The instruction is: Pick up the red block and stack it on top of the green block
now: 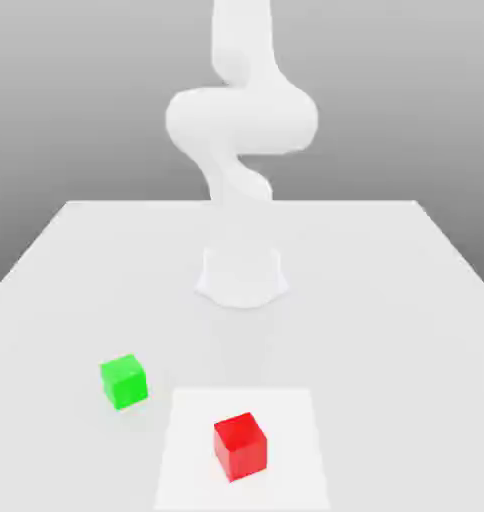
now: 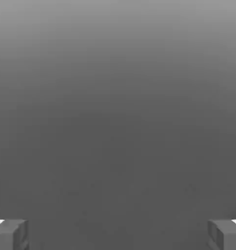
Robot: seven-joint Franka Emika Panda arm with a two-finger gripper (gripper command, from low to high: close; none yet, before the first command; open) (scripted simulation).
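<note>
In the exterior view, the green block [image 1: 124, 382] rests toward half past seven on the white table [image 1: 386, 330], its near top edge slanting from eight to two o'clock. Rightward, the red block [image 1: 241, 447] sits at six on a pale square patch [image 1: 296, 450], well apart from the green one, its near top edge aimed alike; it is a cube, sides about equal. My arm [image 1: 241, 120] rises toward twelve. In the hand view, my gripper [image 2: 118, 234] has its fingers wide apart, nothing between them.
</note>
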